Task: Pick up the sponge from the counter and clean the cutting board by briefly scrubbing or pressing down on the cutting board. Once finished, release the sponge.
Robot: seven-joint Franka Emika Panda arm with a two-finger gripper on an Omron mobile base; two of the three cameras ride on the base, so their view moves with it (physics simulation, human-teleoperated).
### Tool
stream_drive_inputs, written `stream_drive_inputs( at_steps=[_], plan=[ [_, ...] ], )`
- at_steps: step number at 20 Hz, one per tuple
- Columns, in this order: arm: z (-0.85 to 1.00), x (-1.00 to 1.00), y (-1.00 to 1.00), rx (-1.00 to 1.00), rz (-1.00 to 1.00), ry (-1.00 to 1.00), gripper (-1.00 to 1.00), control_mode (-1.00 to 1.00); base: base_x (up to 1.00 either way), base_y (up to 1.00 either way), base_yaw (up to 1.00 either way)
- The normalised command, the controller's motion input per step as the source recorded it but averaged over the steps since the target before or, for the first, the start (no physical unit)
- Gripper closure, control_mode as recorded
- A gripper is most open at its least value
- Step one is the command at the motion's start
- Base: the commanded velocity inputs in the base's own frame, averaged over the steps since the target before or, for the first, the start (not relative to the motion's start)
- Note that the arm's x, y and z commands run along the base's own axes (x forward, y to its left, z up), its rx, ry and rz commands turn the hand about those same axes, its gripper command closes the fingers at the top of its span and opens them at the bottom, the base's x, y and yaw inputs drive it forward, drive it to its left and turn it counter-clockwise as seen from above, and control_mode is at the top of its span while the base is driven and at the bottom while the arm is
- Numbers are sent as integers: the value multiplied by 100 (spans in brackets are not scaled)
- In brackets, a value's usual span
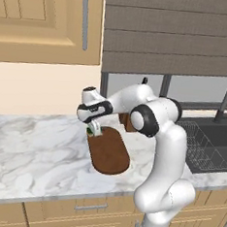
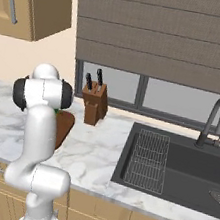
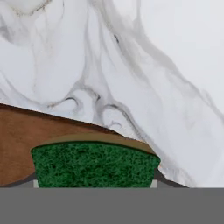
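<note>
- Over to the left there's the counter [image 1: 34, 147], white marble with grey veins, running bare past the upper cabinet door [image 1: 41, 16] with its long handle
- Next along, the gripper [image 1: 95, 130] points down at the far end of the cutting board [image 1: 109, 154]; its fingers look closed on the sponge [image 1: 90, 131], a sliver of green showing between them
- From the hand's own camera the sponge [image 3: 94, 165] sits right between the finger tips, green side up, with the brown board [image 3: 26, 140] edge beneath and marble [image 3: 153, 65] beyond
- The sponge seems to be at the board's far rim rather than its middle, so I'd guess a press from here could land half on marble and miss the wood
- The grip looks wide, with the sponge centred between the fingers; a sideways scrub might still twist it loose
- Further right, the knife block [image 2: 94, 104] stands just behind the board; a wide swing could knock it
- Rightmost, the sink [image 2: 173, 166] and faucet [image 2: 214, 122] are well apart from the work
- No brand, label or writing that I can read anywhere
</note>
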Motion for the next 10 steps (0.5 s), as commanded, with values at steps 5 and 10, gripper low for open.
stream_drive_inputs(
  at_steps=[5, 10],
  plan=[
    [-16, -57, 3, 4, 3, 0, 100, -100, 0, 0, 0],
    [-27, -66, 2, 2, 4, 1, 100, -100, 0, 0, 0]
  ],
)
